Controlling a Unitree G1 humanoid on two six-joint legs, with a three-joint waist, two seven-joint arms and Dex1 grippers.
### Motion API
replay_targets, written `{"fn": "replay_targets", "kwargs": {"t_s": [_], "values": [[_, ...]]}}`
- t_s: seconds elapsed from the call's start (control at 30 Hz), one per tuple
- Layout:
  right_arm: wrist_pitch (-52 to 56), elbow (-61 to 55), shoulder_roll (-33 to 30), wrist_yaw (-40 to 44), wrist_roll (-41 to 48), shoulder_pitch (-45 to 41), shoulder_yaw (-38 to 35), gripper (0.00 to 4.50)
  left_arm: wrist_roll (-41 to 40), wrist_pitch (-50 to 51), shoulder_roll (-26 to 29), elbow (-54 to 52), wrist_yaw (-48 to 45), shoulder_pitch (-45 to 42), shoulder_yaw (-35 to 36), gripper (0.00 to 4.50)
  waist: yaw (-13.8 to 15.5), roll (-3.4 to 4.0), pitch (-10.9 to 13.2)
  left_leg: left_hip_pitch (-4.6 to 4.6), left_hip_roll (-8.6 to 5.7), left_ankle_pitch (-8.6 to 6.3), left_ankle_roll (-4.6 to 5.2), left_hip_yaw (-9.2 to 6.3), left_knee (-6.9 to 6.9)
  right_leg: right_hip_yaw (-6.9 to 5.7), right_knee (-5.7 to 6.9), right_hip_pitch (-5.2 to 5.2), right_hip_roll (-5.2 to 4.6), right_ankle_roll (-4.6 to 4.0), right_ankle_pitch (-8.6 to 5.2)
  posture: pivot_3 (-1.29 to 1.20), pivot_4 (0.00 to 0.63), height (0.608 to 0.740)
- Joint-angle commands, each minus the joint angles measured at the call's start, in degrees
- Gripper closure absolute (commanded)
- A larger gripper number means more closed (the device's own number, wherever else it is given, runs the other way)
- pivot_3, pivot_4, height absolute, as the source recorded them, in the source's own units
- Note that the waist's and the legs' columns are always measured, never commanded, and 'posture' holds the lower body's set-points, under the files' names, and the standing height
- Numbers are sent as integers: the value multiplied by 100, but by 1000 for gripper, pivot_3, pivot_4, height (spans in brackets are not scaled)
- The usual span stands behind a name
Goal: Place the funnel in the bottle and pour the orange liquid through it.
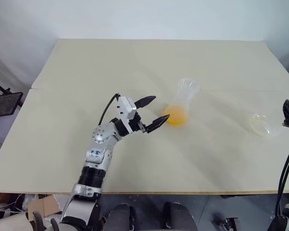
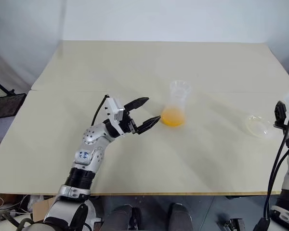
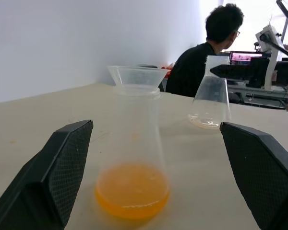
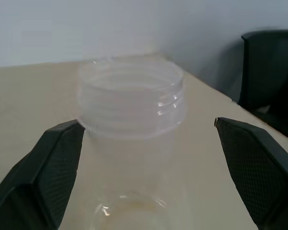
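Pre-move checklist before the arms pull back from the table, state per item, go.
1. Funnel seated in the neck of the bottle: ok.
2. Orange liquid in the bottle's base: ok.
3. Bottle upright on the table: ok.
4. Left gripper open, fingertips short of the bottle and apart from it: ok.
5. Right gripper open, the empty clear vessel standing between its fingers, released: ok.
6. Spill around the bottle: none visible, ok; orange residue in the empty vessel: cannot tell.
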Motion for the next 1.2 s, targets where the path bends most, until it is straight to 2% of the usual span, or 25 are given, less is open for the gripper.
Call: {"fn": "replay_targets", "kwargs": {"t_s": [0.03,0.33,0.43,0.5,0.67,0.9,0.97,1.2], "values": [[12,-732,-292,57,307,122,-388,14,-94,4,68,-252,-70,40,26,0,13,0,0,0,0,0,0,0,0,0,0,0,0,0,0,0,150,740],[-137,-1125,-866,775,987,68,-740,14,-173,119,509,-280,-389,132,103,0,65,0,0,1,0,0,0,5,1,5,-4,0,1,0,0,0,150,740],[162,-1722,-1234,1838,1293,370,-98,14,-460,332,1048,-263,-862,92,374,0,71,5,3,3,1,0,0,8,0,7,-5,-1,1,0,0,0,150,740],[-149,-1989,-1273,2546,1115,719,369,14,-634,509,1444,-384,-1221,168,469,0,46,2,3,6,9,0,0,8,-2,7,-3,-2,7,0,0,0,150,740],[-52,-2353,-922,3557,1808,1366,583,14,-902,845,2048,-828,-1660,605,627,0,100,-2,3,8,6,-3,-3,5,-2,8,-3,2,5,3,2,0,150,740],[-879,-2642,-1114,5287,1083,2745,1394,14,-879,1050,2555,-1138,-1696,1356,886,0,112,-2,5,5,-5,-3,1,-6,-1,4,-13,10,-4,5,4,0,150,740],[-868,-2597,-1104,5384,1154,2743,1472,14,-926,1172,2665,-1159,-1724,1493,938,0,87,-1,6,10,-1,-3,0,-5,-2,4,-11,11,-2,5,4,0,150,740],[-1324,-1914,-1120,5737,857,2563,1461,14,-442,418,2692,-1122,-1361,1646,1065,0,92,-1,6,21,3,-3,-1,5,-2,16,-8,11,-3,4,3,0,150,740]]}}
